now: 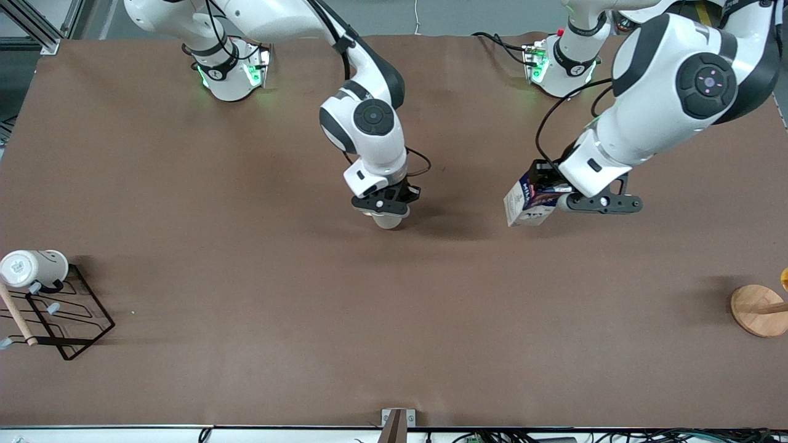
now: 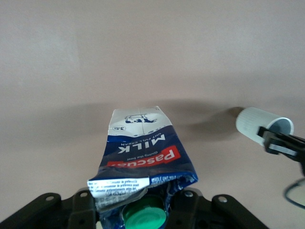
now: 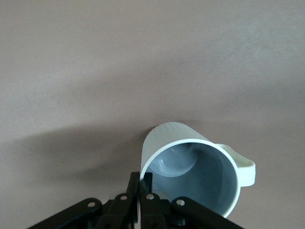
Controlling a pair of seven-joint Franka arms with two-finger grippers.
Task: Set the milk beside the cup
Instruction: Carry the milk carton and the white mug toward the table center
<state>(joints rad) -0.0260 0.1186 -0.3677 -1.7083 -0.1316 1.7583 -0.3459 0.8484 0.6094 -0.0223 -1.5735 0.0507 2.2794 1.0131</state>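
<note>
My left gripper [image 1: 545, 195] is shut on the top of the milk [image 1: 526, 203], a blue and white carton. It holds the carton tilted high over the table toward the left arm's end. In the left wrist view the milk [image 2: 143, 148] fills the middle, its green cap between my left gripper's [image 2: 143, 212] fingers. My right gripper [image 1: 385, 206] is shut on the rim of the beige-grey cup [image 1: 388, 220] at the table's middle. The cup [image 3: 190, 167] is pinched by its wall in the right gripper [image 3: 141, 179]. I cannot tell whether it rests on the table. The cup [image 2: 257, 123] also shows tilted in the left wrist view.
A white cup [image 1: 34, 267] lies on a black wire rack [image 1: 74, 344] with a wooden stick [image 1: 18, 320] at the right arm's end. A round wooden stand [image 1: 760, 311] sits at the left arm's end, nearer the front camera.
</note>
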